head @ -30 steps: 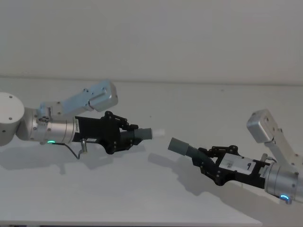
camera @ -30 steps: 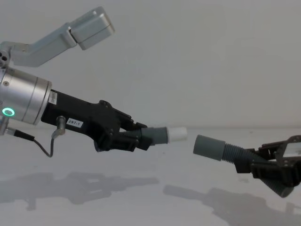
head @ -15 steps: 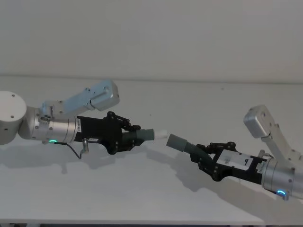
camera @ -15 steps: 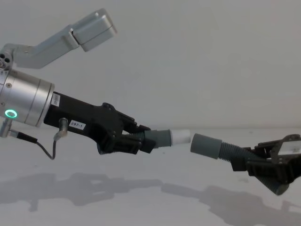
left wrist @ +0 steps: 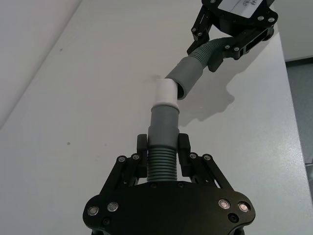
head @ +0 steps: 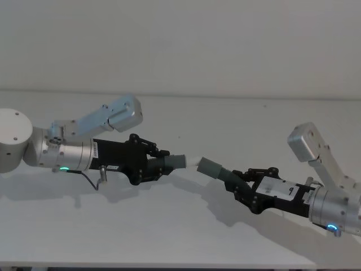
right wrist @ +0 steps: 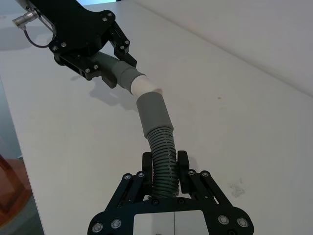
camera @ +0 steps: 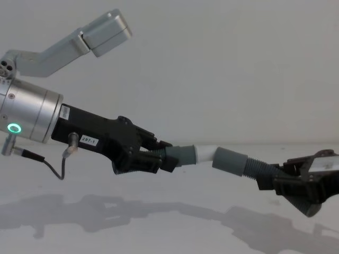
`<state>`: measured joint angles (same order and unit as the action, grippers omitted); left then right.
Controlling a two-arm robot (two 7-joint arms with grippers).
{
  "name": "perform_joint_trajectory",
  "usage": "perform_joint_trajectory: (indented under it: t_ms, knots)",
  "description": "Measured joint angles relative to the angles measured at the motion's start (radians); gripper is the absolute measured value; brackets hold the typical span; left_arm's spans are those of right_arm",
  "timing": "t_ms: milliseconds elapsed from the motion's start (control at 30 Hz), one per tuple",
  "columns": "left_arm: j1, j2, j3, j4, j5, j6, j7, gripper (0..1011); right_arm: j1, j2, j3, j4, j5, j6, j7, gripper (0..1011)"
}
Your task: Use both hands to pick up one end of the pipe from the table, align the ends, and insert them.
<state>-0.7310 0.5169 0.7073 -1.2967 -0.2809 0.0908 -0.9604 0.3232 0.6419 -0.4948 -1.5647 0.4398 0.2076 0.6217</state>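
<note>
Chest view | left hand [camera: 159,157], right hand [camera: 273,182] grip pipe pieces | ends touching

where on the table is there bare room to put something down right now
The far strip of the table behind both arms lies bare, as does the near strip in front of them. The middle is crowded: the left gripper and right gripper hold the two pipe pieces just above it, white tip meeting socket collar.

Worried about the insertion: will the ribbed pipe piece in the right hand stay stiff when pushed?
Probably not: the ribbed pipe piece already curves above the right hand, so it may flex. Its plain socket collar looks rigid and meets the white tip at an angle.
</note>
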Motion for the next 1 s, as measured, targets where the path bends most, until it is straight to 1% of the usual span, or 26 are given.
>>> perform_joint_trajectory:
  t_ms: [633, 1000]
  knots:
    - [-0.015, 0.003, 0.022, 0.016, -0.02, -0.005, -0.032, 354, 0.023, -0.003, -0.016, 0.015, 0.011, -0.007, -0.002, 301]
    - [-0.024, 0.01, 0.036, 0.018, -0.029, -0.012, -0.052, 354, 0.036, 0.006, -0.031, 0.026, 0.011, -0.047, 0.024, 301]
